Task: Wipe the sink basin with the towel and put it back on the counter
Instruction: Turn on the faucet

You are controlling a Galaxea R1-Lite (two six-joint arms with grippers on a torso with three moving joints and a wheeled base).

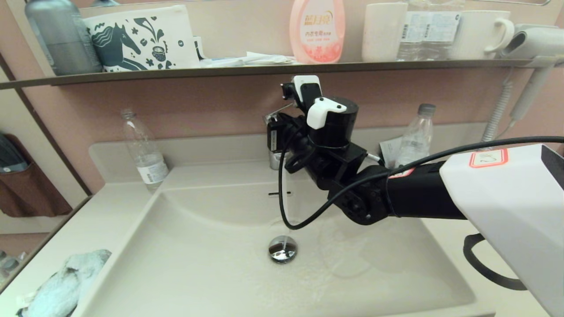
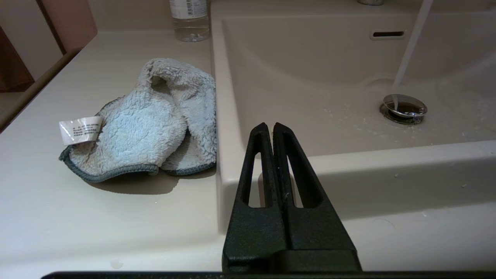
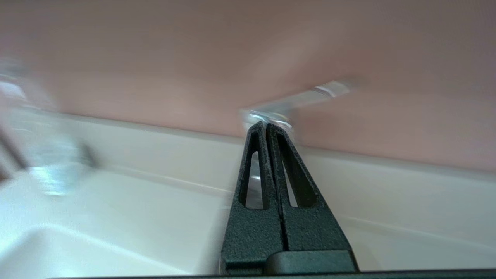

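Note:
The pale blue towel (image 1: 66,281) (image 2: 147,124) lies crumpled on the counter (image 1: 101,207) (image 2: 77,213), just left of the sink basin (image 1: 198,264) (image 2: 310,77). Water (image 1: 285,198) (image 2: 407,50) runs onto the chrome drain plug (image 1: 283,249) (image 2: 404,108). My right gripper (image 1: 275,134) (image 3: 266,126) is shut with nothing in it, its tips against the chrome faucet lever (image 3: 294,102) at the back of the basin. The left gripper (image 2: 269,127) is shut and empty, hovering over the basin's front left rim, to the right of the towel; the head view does not show it.
Clear plastic bottles stand on the counter at back left (image 1: 144,152) and back right (image 1: 414,136). A dark shelf (image 1: 264,68) above carries a horse-print pouch (image 1: 141,39), a pink bottle (image 1: 317,28), mugs and a hair dryer (image 1: 533,44).

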